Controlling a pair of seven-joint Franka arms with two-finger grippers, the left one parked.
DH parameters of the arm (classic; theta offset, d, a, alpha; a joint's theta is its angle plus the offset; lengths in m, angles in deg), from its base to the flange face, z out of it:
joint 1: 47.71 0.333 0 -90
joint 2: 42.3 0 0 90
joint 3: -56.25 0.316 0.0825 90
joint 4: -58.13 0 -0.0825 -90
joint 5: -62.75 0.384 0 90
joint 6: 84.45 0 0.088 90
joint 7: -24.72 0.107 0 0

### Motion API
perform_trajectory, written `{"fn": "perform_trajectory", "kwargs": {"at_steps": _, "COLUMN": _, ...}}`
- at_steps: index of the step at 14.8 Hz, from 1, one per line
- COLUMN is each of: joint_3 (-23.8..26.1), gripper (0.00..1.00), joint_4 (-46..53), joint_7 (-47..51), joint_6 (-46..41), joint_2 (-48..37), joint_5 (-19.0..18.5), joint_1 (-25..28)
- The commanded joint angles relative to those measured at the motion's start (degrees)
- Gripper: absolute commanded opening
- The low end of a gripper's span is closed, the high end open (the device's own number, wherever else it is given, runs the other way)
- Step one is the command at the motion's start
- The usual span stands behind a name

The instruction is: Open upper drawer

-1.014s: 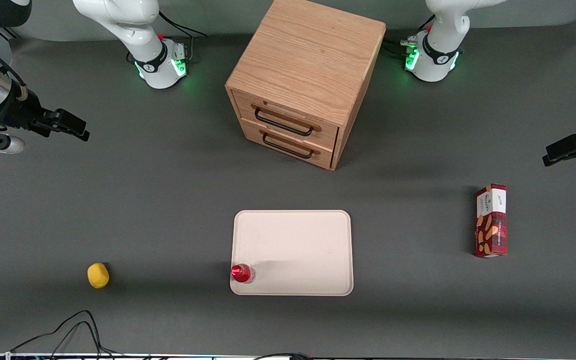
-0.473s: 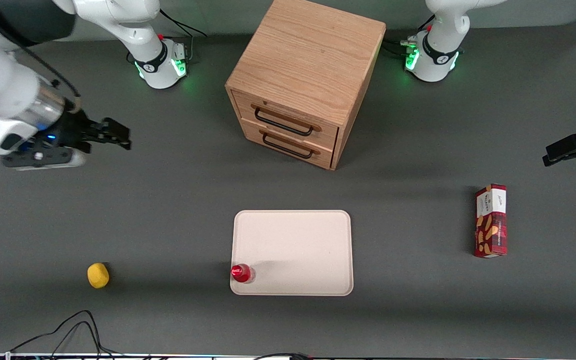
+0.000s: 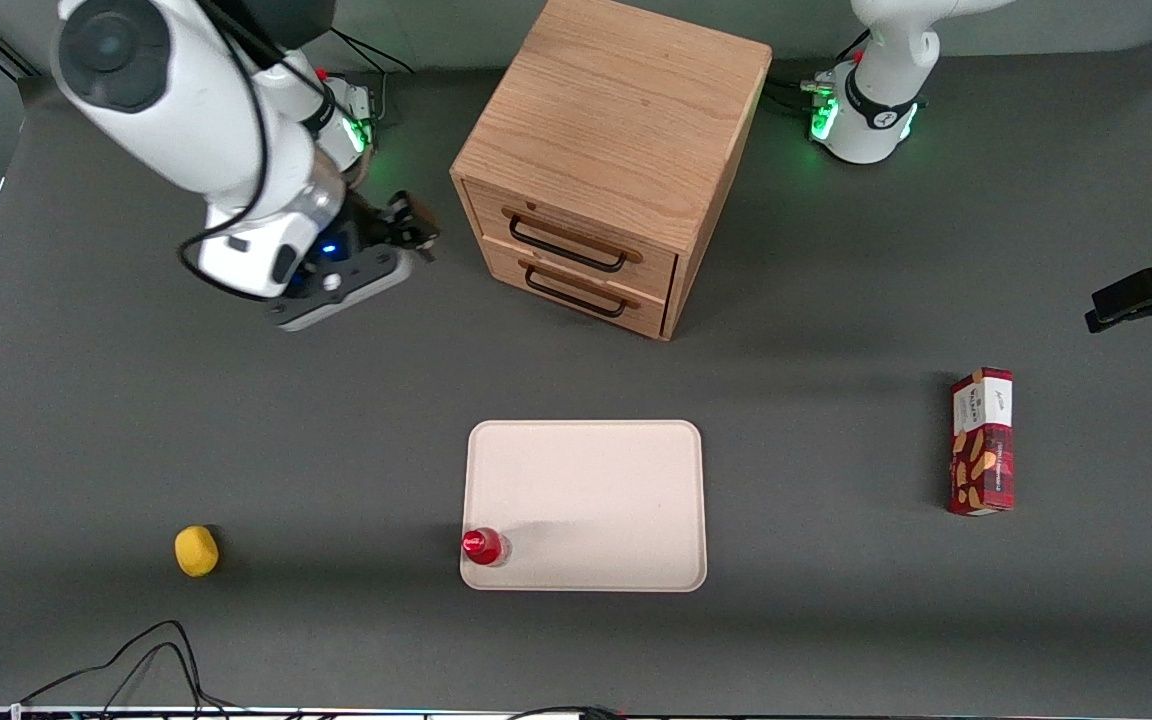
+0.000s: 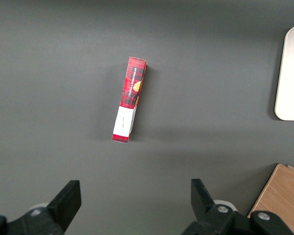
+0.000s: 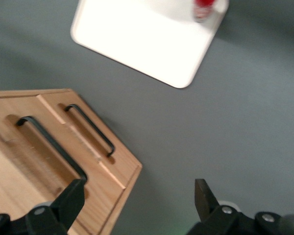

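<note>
Gripper (image 3: 414, 232) hangs open and empty beside the cabinet (image 3: 616, 110), so I've got room to line up. Upper drawer (image 3: 571, 232) sits shut above its twin, handle (image 3: 566, 245) untouched.

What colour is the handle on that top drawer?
Black, on the light oak upper drawer; clearest in the front view. The gripper, open, hovers beside the cabinet.

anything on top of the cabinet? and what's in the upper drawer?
Nothing sits on the cabinet; its top is bare wood. The upper drawer is fully closed, so its inside is hidden. The claw hovers open beside the cabinet, not touching the handle.
</note>
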Motion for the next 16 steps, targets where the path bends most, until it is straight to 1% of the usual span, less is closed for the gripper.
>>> {"fn": "perform_trajectory", "kwargs": {"at_steps": 1, "joint_3": 5.15, "gripper": 1.0, "joint_4": 4.66, "joint_7": -4.13, "joint_6": 1.41, "joint_2": 5.98, "joint_5": 0.09, "joint_1": -0.24}}
{"fn": "perform_trajectory", "kwargs": {"at_steps": 3, "joint_3": 6.83, "gripper": 1.0, "joint_4": 4.66, "joint_7": -9.66, "joint_6": 2.91, "joint_2": 7.3, "joint_5": -1.4, "joint_1": 0.72}}
{"fn": "perform_trajectory", "kwargs": {"at_steps": 7, "joint_3": 7.62, "gripper": 1.0, "joint_4": 4.4, "joint_7": -23.63, "joint_6": 6.6, "joint_2": 9.94, "joint_5": -1.67, "joint_1": 4.41}}
{"fn": "perform_trajectory", "kwargs": {"at_steps": 10, "joint_3": 8.33, "gripper": 1.0, "joint_4": 3.52, "joint_7": -23.92, "joint_6": 6.96, "joint_2": 10.04, "joint_5": -1.59, "joint_1": 4.86}}
{"fn": "perform_trajectory", "kwargs": {"at_steps": 16, "joint_3": 8.42, "gripper": 1.0, "joint_4": -2.27, "joint_7": -24.8, "joint_6": 7.14, "joint_2": 10.04, "joint_5": -1.76, "joint_1": 4.77}}
